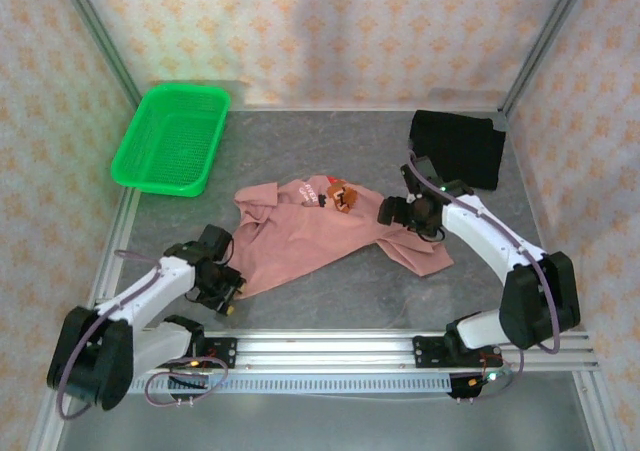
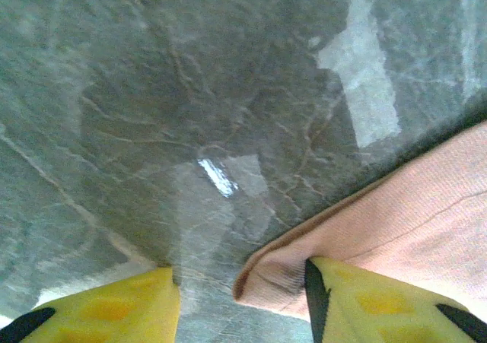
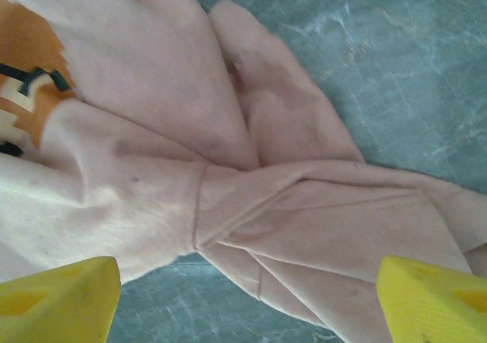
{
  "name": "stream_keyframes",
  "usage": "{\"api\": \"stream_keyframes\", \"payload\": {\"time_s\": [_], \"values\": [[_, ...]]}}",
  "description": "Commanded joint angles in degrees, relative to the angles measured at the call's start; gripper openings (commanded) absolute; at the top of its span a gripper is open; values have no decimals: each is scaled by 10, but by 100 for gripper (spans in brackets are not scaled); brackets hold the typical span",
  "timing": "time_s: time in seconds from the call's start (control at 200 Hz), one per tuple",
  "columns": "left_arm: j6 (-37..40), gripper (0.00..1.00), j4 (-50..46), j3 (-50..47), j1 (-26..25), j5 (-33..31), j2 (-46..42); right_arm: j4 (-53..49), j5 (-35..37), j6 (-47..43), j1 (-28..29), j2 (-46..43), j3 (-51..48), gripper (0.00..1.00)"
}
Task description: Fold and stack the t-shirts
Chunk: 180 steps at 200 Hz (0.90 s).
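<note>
1 pink tee (image 1: 300,236), 1 black tee (image 1: 458,146), 1 basket (image 1: 160,187) — L fingers (image 2: 114,309) half-apart, R fingers (image 3: 61,297) wide

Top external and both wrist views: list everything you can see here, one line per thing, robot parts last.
pink t-shirt: one, dusty pink with an orange and dark print, crumpled at the table's middle
black t-shirt: one, black, lying at the far right of the table
basket: one, green mesh, far left corner
table: one, grey marbled
left gripper: one, yellow fingers, open, low at the pink t-shirt's near left edge, a hem corner against one finger
right gripper: one, yellow fingers, open, hovering above the bunched right end of the pink t-shirt
</note>
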Motion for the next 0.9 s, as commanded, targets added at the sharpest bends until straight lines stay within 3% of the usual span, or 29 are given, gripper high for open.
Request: {"api": "stream_keyframes", "payload": {"time_s": [0.0, 0.34, 0.45, 0.605, 0.896], "values": [[-3, 43, 243, 14, -13, -4, 48, -40, 17, 2, -2, -26, -22, 87], [32, 0, 261, 58, -13, -23, 111, -84, 60, 22, -1, -55, -43, 87], [70, 0, 218, 94, -10, -39, 105, -116, 100, 53, -9, -53, -47, 87], [108, 0, 155, 110, 15, -56, 54, -155, 106, 89, -73, -41, -50, 86], [137, 0, 68, 148, 32, -84, -42, -117, 31, 115, -177, -38, -100, 78]]}}
